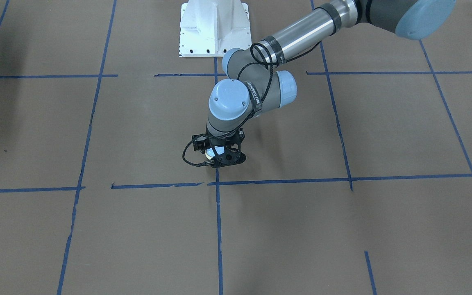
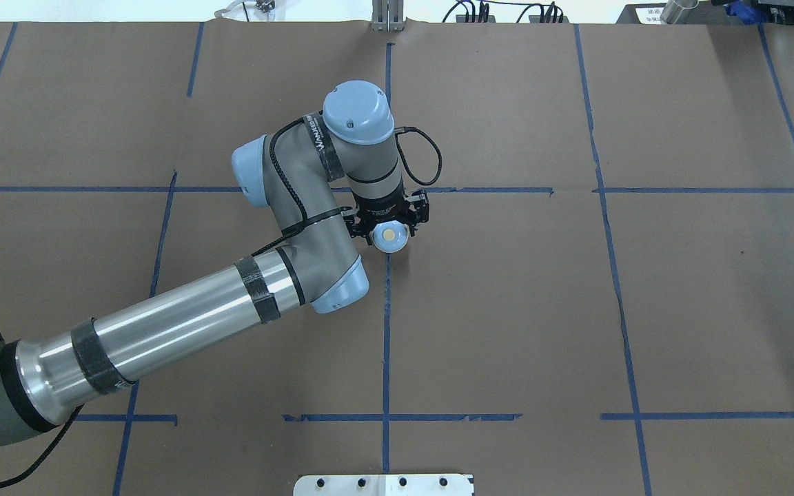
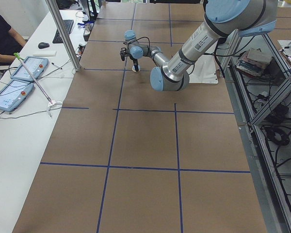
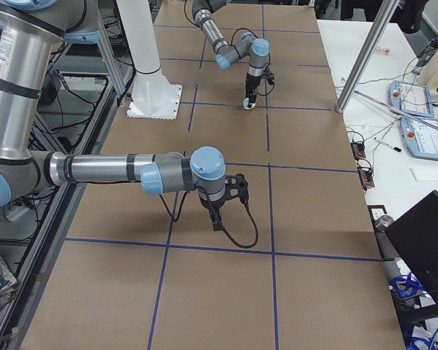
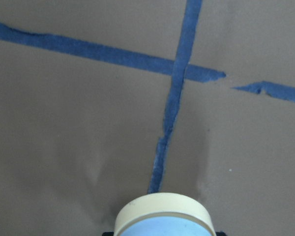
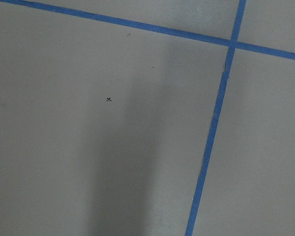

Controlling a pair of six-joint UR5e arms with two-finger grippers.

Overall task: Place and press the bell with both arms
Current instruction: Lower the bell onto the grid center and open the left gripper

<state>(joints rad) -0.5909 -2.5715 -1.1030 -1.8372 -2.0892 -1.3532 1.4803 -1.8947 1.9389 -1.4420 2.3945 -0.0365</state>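
The bell [image 2: 389, 235], light blue with a cream button, sits between the fingers of my left gripper [image 2: 389, 231], which is opening around it. The gripper points straight down near the table's middle, beside a blue tape crossing. In the front-facing view the gripper [image 1: 221, 156] hides most of the bell [image 1: 210, 154]. The left wrist view shows the bell's cream rim [image 5: 162, 214] low over the brown paper; I cannot tell whether it touches. My right gripper [image 4: 217, 220] hangs well above the table, far from the bell; I cannot tell if it is open or shut.
The table is covered with brown paper marked by blue tape lines [image 2: 387, 331]. The white pedestal [image 1: 213, 28] stands at the robot's side. A metal pole [image 3: 63, 34] and tablets [image 3: 12, 94] are on the operators' bench beside the table.
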